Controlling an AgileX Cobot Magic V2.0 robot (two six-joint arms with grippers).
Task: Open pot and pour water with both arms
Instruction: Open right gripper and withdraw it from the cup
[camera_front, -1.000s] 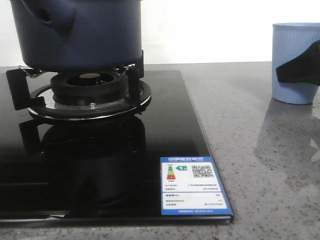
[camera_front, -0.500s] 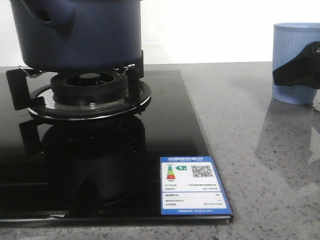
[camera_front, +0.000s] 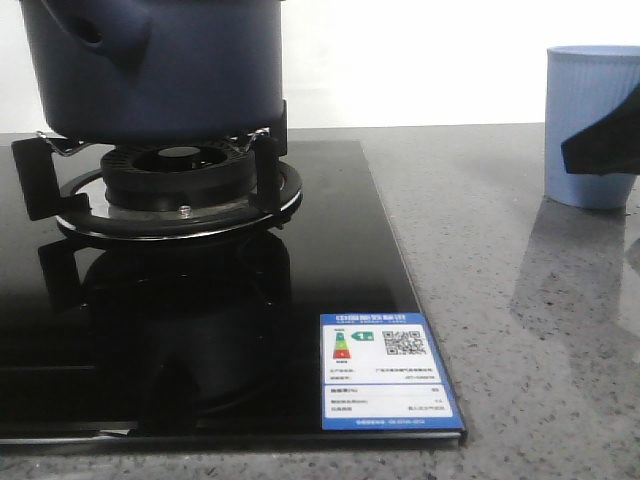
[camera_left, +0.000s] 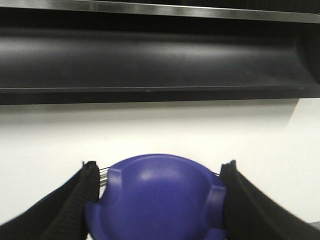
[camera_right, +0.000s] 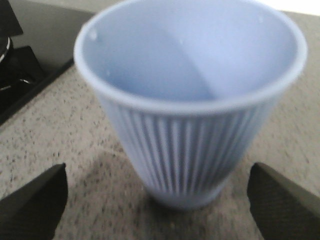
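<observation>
**A:** Right wrist view first: the right pincer (camera_right: 157, 200) is spread wide, one dark finger at each lower corner, with the ribbed cup (camera_right: 190, 100) standing between them, touched by neither. What could go wrong?

**B:** A clumsy closing. The cup is light blue, thin-walled, tapered and fluted, probably plastic. If one finger lands first, I'd expect it to skid on the speckled grey desk (camera_right: 60, 150) or tip over.

**A:** And the left side?

**B:** In the left wrist view the left pincer (camera_left: 157, 200) is clenched on a smooth, glossy purple-blue dome (camera_left: 157, 200), likely the pot's lid knob, though the close view makes that hard to confirm. A rounded, slick shape could slip out of the pads under a tilted pull.

**A:** Further back, in the front view?

**B:** The pot (camera_front: 160, 65) sits at the upper left of the frame on the black burner grate (camera_front: 180, 185), above the mirror-like glass hob (camera_front: 200, 300). It's matte navy with a stubby holed knob. A sideways tug could drag it off the prongs; spilled water would sheet across that glass.
</observation>
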